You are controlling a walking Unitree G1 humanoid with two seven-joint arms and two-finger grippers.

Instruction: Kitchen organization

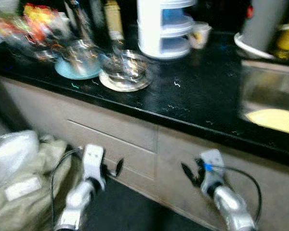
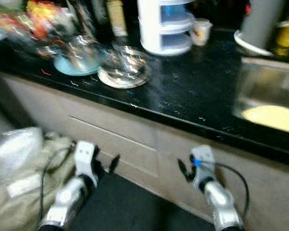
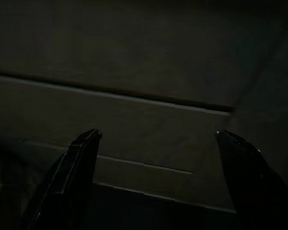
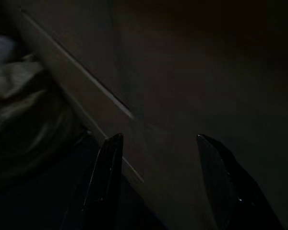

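- While both arms hang low by the cabinet, the head view is blurred; a reach now could knock the steel bowls stacked on the black table, far left, just beside the white rack.
- Left wrist: left pincer fingers apart, empty, facing a drawer.
- Right wrist: right pincer apart, empty.

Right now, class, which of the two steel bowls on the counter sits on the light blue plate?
The left steel bowl, beside the packets; its neighbour, the right steel bowl, rests on a silvery plate instead of the light blue plate.
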